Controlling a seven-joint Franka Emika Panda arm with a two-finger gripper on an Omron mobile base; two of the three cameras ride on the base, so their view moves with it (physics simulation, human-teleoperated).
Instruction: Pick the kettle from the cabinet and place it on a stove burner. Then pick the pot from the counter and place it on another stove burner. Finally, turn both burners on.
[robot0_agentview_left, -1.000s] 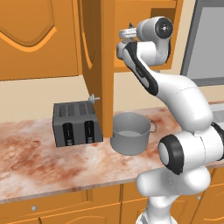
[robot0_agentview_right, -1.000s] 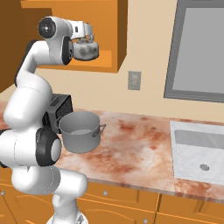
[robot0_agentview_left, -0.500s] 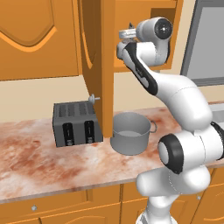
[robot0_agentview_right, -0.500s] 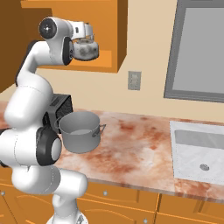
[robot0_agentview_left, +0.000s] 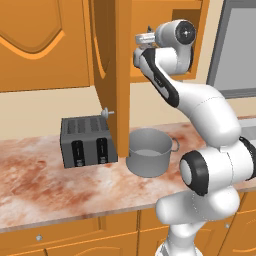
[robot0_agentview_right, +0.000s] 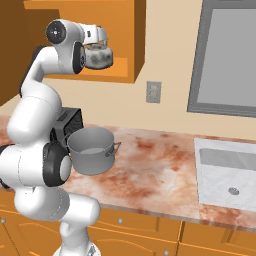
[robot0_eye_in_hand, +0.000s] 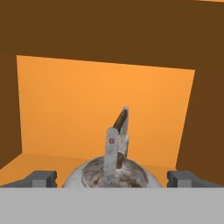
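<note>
Figure: reaching into the cabinet (robot0_agentview_right: 131, 60) for the kettle (robot0_agentview_right: 98, 56), the first step of the task as judged from how things lie.

Your gripper (robot0_eye_in_hand: 112, 179) is raised to shelf height, and its two fingertips (robot0_eye_in_hand: 40, 178) stand as far apart as they go, with nothing held. In the hand view the kettle sits squarely between them: its rounded body lies close in front of the tips, and its tall loop handle (robot0_eye_in_hand: 117, 140) rises above them, a little toward the far fingertip's side of centre and seen nearly edge-on. The kettle rests on the orange shelf, with the cabinet's back wall well beyond it.

To do this step well, you should:
- decide between body and handle. The body nearly spans the gap between the tips, so a grip there leaves little margin; the thin handle looks the safer target.
- for the handle, lift the tips until they flank the loop and centre it before closing.
- advance slowly, so that a fingertip does not nudge the kettle toward the back wall.
- close only when both tips are level with the handle.

Below the fingers, on the counter (robot0_agentview_left: 45, 180), the pot (robot0_agentview_left: 148, 152) stands just beside the toaster (robot0_agentview_left: 86, 141), not yet moved. The open cabinet door (robot0_agentview_left: 112, 70) hangs to one side of the arm; withdraw straight out to avoid it.
</note>
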